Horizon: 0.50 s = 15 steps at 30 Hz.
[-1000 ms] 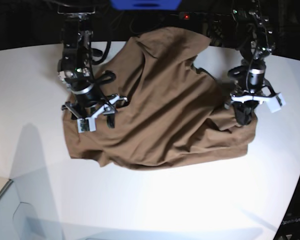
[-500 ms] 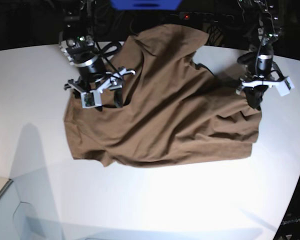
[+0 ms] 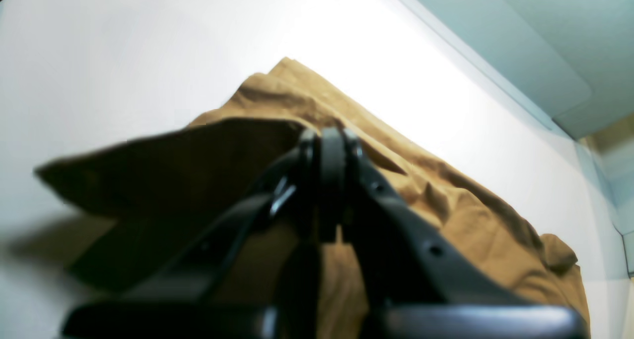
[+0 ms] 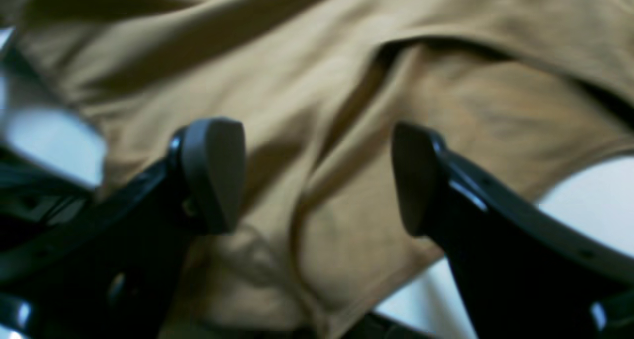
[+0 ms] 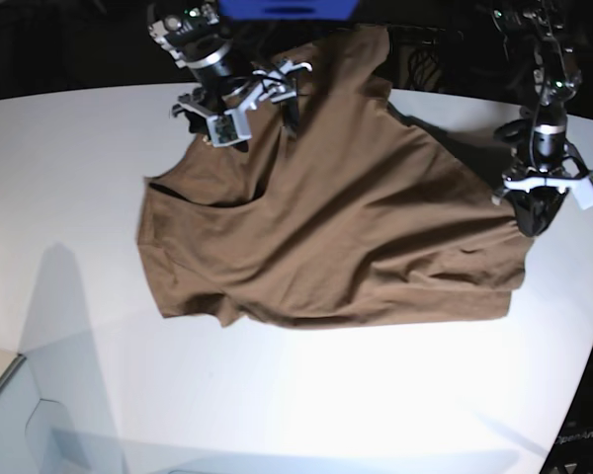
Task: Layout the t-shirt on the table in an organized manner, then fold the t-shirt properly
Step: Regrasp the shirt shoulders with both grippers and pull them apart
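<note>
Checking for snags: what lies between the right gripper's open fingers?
Right wrist view: nothing is pinched between the right gripper's fingers; the t-shirt lies behind the gap.

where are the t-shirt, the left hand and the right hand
t-shirt point(image 5: 346, 227), base view, middle of the brown cloth
left hand point(image 3: 331, 145), left wrist view, tips shut on a shirt edge
right hand point(image 4: 317, 175), right wrist view, gap between open tips

The glossy white bench point(image 5: 79, 168) with a curved edge carries one thing: a wrinkled brown t-shirt point(image 5: 346, 237), spread across its far half. Its far edge seems to drape off the bench's back, though that part is dim.
</note>
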{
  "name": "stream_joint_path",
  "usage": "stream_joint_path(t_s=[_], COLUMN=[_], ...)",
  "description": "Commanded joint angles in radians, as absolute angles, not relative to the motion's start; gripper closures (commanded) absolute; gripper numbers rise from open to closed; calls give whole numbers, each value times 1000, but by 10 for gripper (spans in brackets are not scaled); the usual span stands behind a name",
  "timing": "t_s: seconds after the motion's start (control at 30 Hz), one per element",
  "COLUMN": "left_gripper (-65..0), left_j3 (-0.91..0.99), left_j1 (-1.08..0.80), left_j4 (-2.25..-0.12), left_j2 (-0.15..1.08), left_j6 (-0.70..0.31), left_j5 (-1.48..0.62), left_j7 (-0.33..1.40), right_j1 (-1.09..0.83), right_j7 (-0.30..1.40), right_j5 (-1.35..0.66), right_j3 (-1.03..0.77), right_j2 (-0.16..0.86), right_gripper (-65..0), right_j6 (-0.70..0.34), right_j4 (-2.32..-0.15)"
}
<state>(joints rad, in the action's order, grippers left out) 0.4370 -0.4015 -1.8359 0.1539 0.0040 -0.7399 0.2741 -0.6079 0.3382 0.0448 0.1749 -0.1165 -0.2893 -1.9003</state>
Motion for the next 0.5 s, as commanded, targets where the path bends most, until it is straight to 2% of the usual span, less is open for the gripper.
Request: stream_joint_path(t_s=[0.0,0.47], left_gripper=[-2,-2], left_j3=[444,446], left_j1=[-398,-407], left_j4=[-1857,-1844], left_j2=[163,163], left_j6=[-5,-5], left_j5=[-739,-737], left_j7=[251,252], right_j1=[-611,-550], right_j7=[312,305], right_j5=[33,36], right_j3=[179,153], right_j2=[-119,-94], right_gripper=[-472,-469], right_j6=[-291,-286], right_j4=[-1905,-1649])
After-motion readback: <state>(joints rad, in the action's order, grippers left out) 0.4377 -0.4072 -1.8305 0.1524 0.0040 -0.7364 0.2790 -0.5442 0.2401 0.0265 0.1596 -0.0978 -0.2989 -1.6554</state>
